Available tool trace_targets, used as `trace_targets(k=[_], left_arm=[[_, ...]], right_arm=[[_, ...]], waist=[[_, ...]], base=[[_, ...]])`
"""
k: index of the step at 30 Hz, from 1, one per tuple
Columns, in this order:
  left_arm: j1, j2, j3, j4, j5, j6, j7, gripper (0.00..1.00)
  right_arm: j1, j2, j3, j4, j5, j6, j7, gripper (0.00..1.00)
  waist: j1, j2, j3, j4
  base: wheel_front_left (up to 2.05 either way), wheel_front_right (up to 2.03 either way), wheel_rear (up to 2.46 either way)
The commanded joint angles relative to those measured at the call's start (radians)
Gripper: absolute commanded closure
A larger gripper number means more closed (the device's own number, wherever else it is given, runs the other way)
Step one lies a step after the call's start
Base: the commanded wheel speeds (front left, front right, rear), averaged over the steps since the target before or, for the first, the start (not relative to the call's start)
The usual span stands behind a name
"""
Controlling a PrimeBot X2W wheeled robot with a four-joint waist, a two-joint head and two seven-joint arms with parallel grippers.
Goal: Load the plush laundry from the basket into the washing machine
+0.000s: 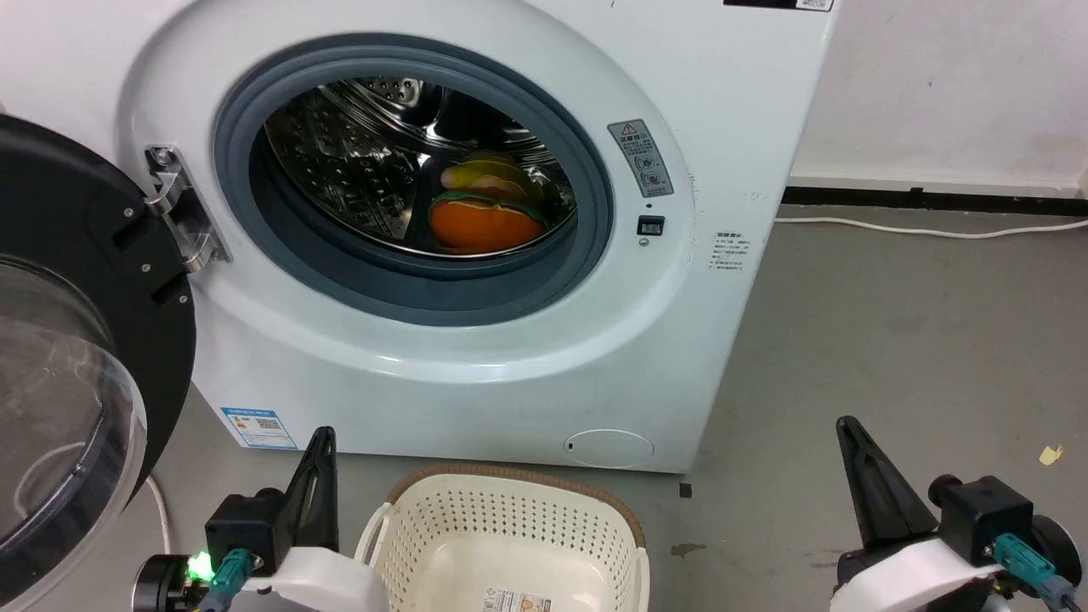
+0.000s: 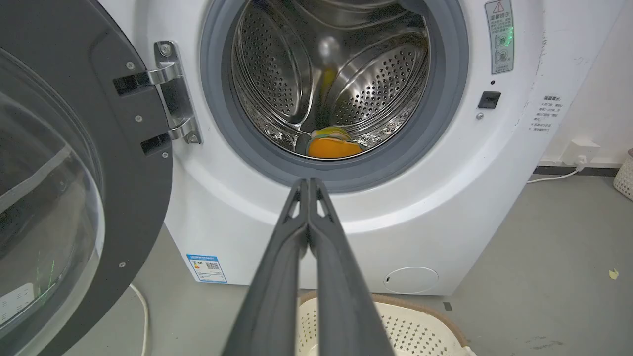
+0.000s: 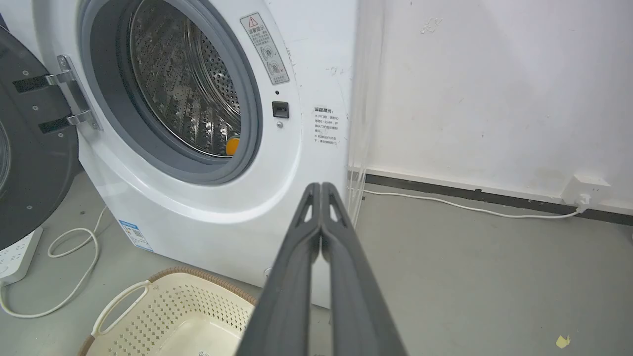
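Plush laundry [image 1: 486, 217] lies inside the washing machine [image 1: 722, 127], low at the front of the steel drum [image 1: 357, 153], just behind the grey door seal [image 1: 408, 289]; orange part w/ green trim faces out, yellow and pale pink bits behind it; in left wrist view it's an orange-yellow lump at the drum's bottom, in right wrist view just an orange spot at the seal's edge. Door [image 1: 85, 255] is swung wide open on the robot's left, hung on a metal hinge [image 1: 183, 212]. Basket [image 1: 510, 510] sits on the grey floor [image 1: 892, 340] in front of the machine, near its base, btwn the two grippers in head view; its pale bottom shows w/ a printed label [image 1: 516, 600] on it. Left gripper [image 2: 309, 183] is clenched, fingers pressed together at the tips, pointing toward the drum opening, apart from the machine. Right gripper [image 3: 321, 187] is also clenched, tips touching, off to the right of the basket over bare floor, aimed at the machine's right front corner. White cable [image 1: 918, 228] runs along the floor by the wall [image 1: 935, 76]; small yellow scrap [image 1: 1051, 455] on the floor at far right.
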Motion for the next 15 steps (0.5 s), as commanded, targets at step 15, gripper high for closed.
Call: trace_targets(k=[15], left_arm=[[-0.016, -0.012, 0.013, -0.007, 0.035, -0.01, 0.034, 1.0]], right_arm=[[-0.018, -0.001, -0.003, 0.005, -0.027, -0.001, 0.035, 1.0]], waist=[[0.0, 0.0, -0.007, 0.005]], base=[[0.0, 0.0, 0.0]])
